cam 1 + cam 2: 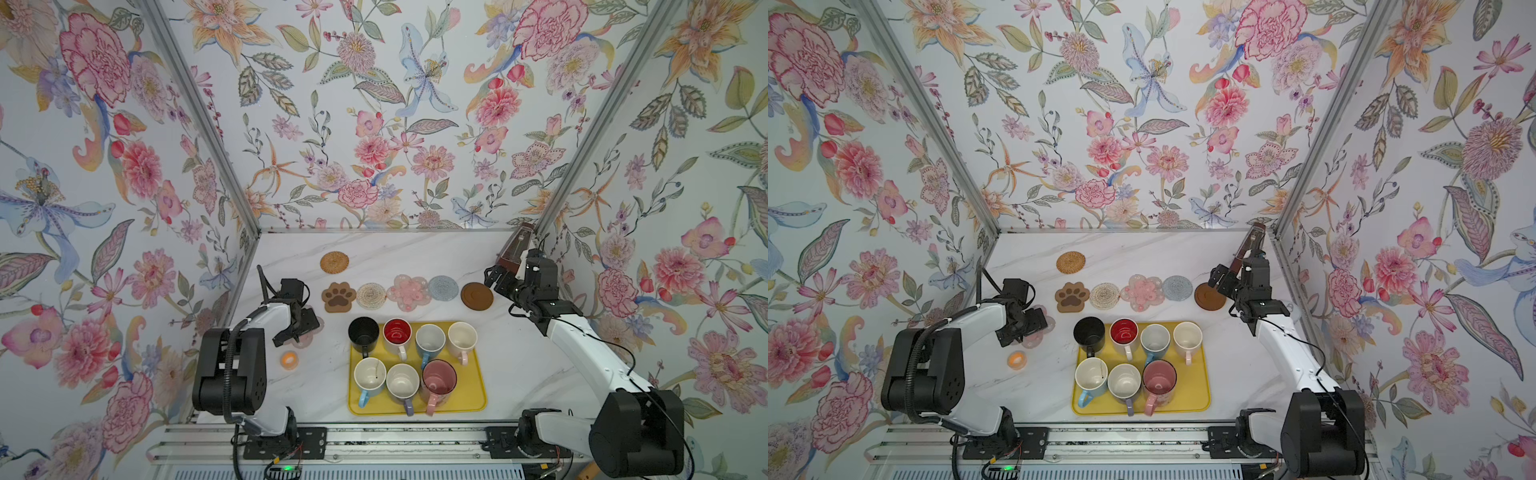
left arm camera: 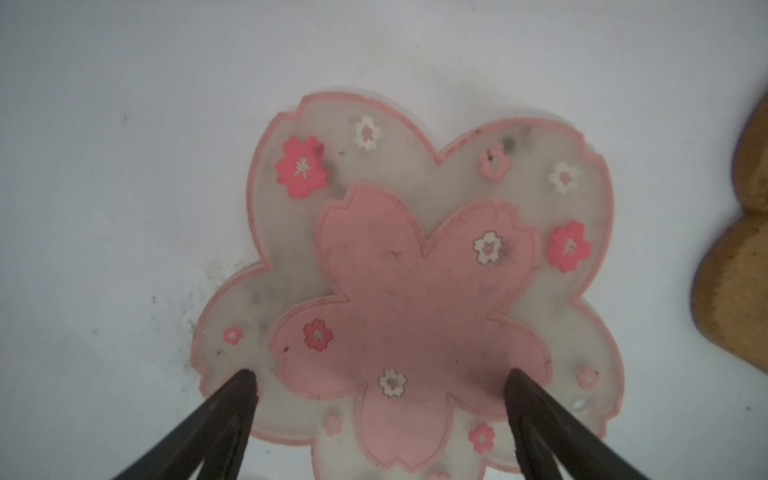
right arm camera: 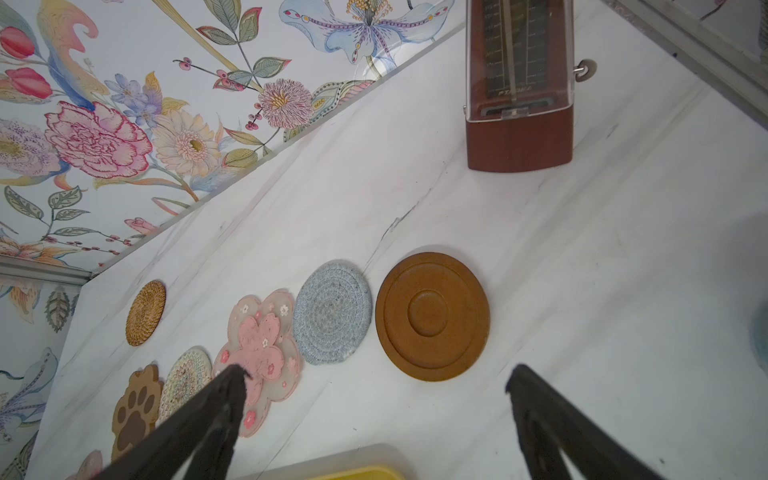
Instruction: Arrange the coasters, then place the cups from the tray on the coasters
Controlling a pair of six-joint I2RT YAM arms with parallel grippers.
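The left gripper (image 2: 382,386), spread wide, hangs over a pink flower coaster (image 2: 415,291), which is mostly hidden under it in both top views, left of the tray (image 1: 473,390). The right gripper (image 3: 376,378) is spread too, empty.

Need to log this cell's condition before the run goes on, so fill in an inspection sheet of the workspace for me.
Surface: white marble-look tabletop; dark specks beside one coaster.
Job's things: row of paw coaster, cream coaster, pink flower coaster, grey-blue coaster, brown disc; tan woven coaster apart behind it; second flower coaster under the left arm; seven mugs, all on the yellow tray.
Clutter: orange ring; metronome in the back right corner.
Grippers: left gripper open over the second flower coaster; right gripper open, empty, near the brown disc.
Cables: black hose looped on the left arm; thin cable along the right arm.
Surroundings: floral wallpaper walls, metal frame posts.
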